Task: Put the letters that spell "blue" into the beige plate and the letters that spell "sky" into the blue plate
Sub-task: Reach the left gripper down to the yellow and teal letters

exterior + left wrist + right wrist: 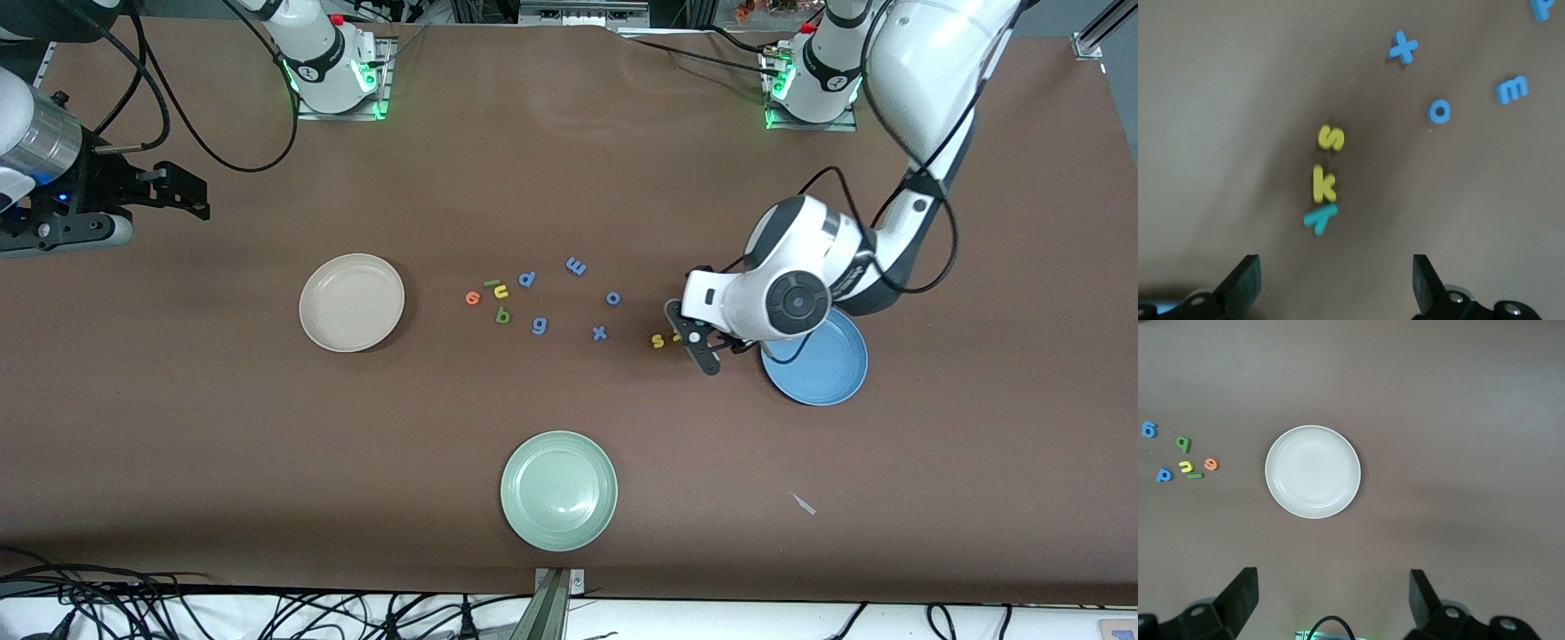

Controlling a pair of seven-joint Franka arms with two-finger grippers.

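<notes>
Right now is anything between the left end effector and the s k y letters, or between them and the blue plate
Nothing visible. The left end effector hangs open over bare table by the teal y, yellow k and yellow s. The blue plate sits beside them.

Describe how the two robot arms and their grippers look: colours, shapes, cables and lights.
Both arms have glossy white rounded shells with dark grey joint rings and black end caps. The left arm carries a black cable looping along it. The right arm shows a silver wrist ring with a blue light. Both bases glow green. The left gripper and the right gripper are black, with flat angular fingers.
</notes>
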